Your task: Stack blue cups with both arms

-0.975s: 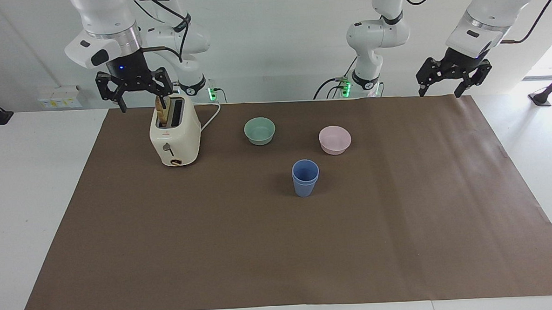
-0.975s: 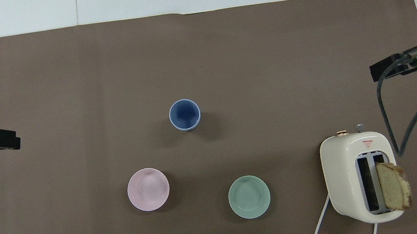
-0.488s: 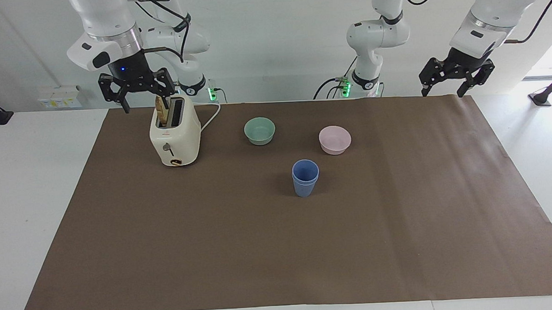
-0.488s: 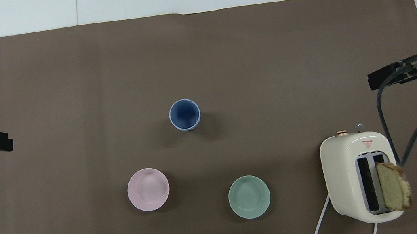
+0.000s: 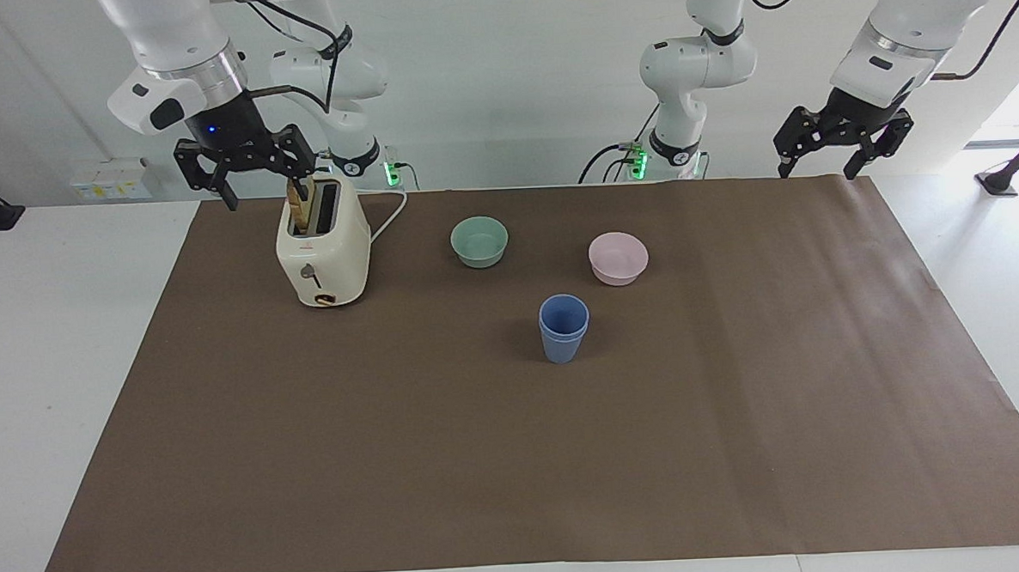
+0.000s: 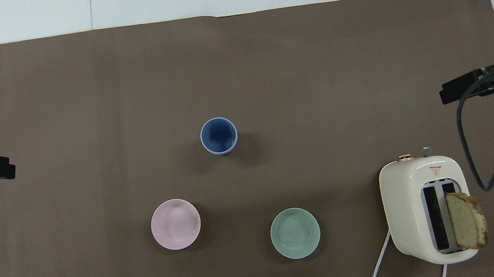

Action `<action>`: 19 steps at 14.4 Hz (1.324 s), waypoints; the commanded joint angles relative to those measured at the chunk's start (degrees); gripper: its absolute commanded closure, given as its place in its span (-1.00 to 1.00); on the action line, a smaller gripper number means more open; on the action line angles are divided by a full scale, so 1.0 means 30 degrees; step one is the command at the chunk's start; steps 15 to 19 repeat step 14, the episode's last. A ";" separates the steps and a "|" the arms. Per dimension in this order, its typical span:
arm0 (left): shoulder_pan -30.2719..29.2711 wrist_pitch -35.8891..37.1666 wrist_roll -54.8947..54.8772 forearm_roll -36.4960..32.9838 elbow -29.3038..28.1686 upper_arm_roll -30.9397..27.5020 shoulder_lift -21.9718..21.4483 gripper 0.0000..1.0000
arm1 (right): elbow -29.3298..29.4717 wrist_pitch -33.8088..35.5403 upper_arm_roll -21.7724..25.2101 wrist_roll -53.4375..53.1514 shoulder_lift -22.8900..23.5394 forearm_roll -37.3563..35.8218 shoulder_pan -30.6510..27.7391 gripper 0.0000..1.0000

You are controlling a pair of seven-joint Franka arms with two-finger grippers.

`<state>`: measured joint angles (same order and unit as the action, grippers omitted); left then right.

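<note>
Since the earlier frames, both grippers have stayed almost still, and the objects on the mat have stayed put; the right gripper point(image 5: 246, 170) now hangs in the air just above the toaster point(image 5: 323, 251), toward the right arm's end of the table, its fingers spread apart and empty; the left gripper point(image 5: 839, 141) hangs over the mat's edge at the left arm's end, fingers likewise spread and empty; the blue cups point(image 5: 564, 327) stand upright near the middle of the brown mat point(image 5: 517, 458), one nested inside the other so that two rims show, touched by neither gripper; the pale pink bowl point(image 5: 618, 258) and the mint-green bowl point(image 5: 479, 241) sit nearer to the robots than the cups, apart from them and from each other; a slice of bread point(image 6: 466, 219) stands in one slot of the cream toaster, whose white cord point(image 5: 389, 216) trails toward the robots.
</note>
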<state>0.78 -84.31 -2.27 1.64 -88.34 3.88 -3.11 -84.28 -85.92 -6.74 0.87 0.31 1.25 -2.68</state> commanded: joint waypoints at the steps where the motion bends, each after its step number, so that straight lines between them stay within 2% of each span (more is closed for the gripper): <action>1: -0.0319 0.0213 -0.0299 0.0097 -0.0378 0.0143 -0.0458 -1.00 | -0.0558 -0.0187 -0.0099 0.0180 -0.0367 -0.0034 -0.0423 -1.00; 19: -0.0319 0.0213 -0.0299 0.0097 -0.0378 0.0143 -0.0458 -1.00 | -0.0529 -0.0216 -0.0070 0.0062 -0.0367 -0.0035 -0.0483 -1.00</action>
